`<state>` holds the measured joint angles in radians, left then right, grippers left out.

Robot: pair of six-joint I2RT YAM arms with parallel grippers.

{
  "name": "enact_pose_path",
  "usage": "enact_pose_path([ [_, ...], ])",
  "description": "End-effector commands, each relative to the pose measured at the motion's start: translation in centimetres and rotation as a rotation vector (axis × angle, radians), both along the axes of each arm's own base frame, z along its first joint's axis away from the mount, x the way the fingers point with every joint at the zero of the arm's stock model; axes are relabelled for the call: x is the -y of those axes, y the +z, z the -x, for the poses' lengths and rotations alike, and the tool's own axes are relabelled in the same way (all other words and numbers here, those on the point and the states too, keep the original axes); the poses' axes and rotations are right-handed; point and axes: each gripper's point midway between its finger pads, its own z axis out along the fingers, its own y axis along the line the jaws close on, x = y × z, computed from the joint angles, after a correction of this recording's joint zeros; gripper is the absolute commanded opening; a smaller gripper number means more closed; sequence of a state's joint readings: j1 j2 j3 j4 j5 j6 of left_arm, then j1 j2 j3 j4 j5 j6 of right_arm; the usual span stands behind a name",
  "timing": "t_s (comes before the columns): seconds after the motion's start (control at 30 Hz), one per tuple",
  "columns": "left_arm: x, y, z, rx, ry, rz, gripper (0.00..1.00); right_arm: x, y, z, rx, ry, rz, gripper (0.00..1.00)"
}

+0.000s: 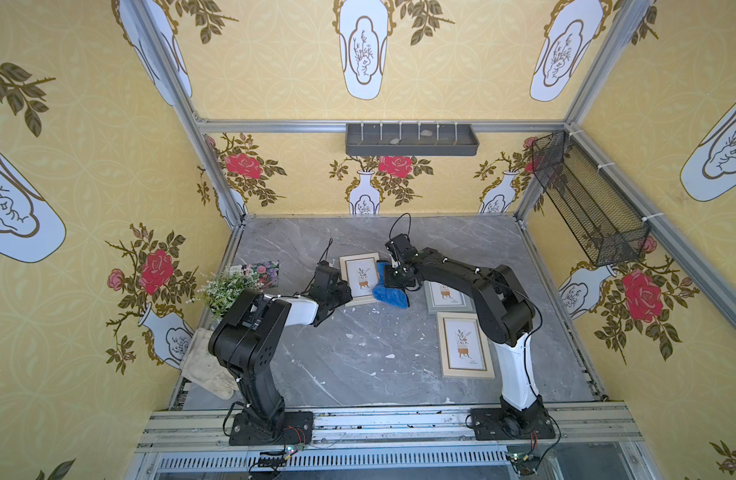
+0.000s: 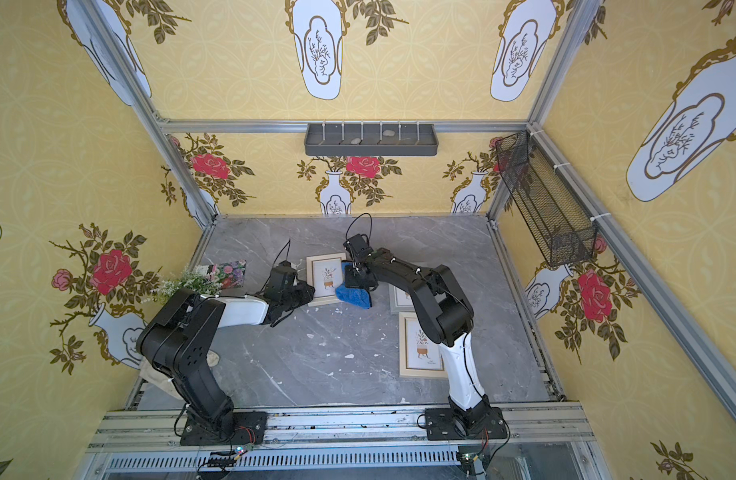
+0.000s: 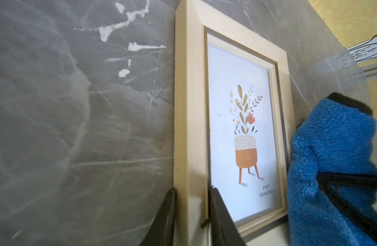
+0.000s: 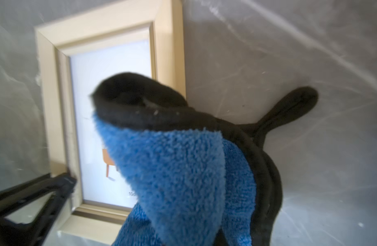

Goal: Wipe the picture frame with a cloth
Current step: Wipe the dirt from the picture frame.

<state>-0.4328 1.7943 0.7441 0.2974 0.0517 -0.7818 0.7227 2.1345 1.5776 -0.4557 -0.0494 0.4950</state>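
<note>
Cloth (image 1: 390, 293) is bunched in the right end effector (image 1: 394, 277), whose jaws are pressed together on it. The blue wad hangs against the right-hand rail of the picture frame (image 1: 358, 274) and spills onto the surface (image 1: 358, 357) just beside it. Opposite, the left end effector (image 3: 191, 199) pinches the frame's other long rail near a lower corner, with one finger outside the wood and one on the glass. Whether it lifts that side I cannot tell.

The frame lies around the middle of the surface, somewhat towards the back. From where I stand the wiping looks barely begun. The cloth is in hand and the frame is steadied, but the glass and three rails lie uncovered, and nothing shows what has been rubbed.

Room is tightest sideways. The left end effector blocks one corner, and a grey frame (image 1: 447, 298) sits near the cloth under the right arm, with a second wooden frame (image 1: 466, 351) nearer the front. Bare surface lies beyond the frame's far edge. A plant (image 1: 225, 286) and a floral box (image 1: 261, 271) stand well apart to the left.
</note>
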Motion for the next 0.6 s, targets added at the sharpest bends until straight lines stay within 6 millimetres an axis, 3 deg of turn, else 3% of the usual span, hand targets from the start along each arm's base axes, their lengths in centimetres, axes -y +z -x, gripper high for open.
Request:
enact_pose_path([
  [0.0,-2.2,-6.2,8.2,-0.348,-0.096,-0.198,0.18,-2.5,0.3,0.1,0.026,0.068,-0.003,0.12],
  [0.1,-0.6,-6.1,7.9,-0.328,-0.154,-0.162,0.18,-4.7,0.4,-0.9,0.035,0.083,-0.052,0.12],
  [0.2,-0.1,-6.2,8.1,-0.32,-0.164,-0.128,0.18,-5.0,-0.4,-2.7,0.032,0.05,-0.034,0.12],
  [0.3,-0.3,-6.4,8.5,-0.331,-0.168,-0.136,0.18,-3.4,-1.1,-4.3,0.032,0.001,-0.025,0.12],
  [0.4,-0.7,-6.4,8.7,-0.332,-0.169,-0.153,0.18,0.9,-1.5,-6.0,0.039,-0.087,0.024,0.11],
  [0.47,-0.9,-6.5,8.8,-0.333,-0.165,-0.161,0.18,2.6,-1.4,-6.7,0.052,-0.104,0.033,0.12],
  [0.57,-0.9,-6.7,8.8,-0.336,-0.164,-0.164,0.18,1.3,-0.2,-7.6,0.105,-0.055,0.037,0.13],
])
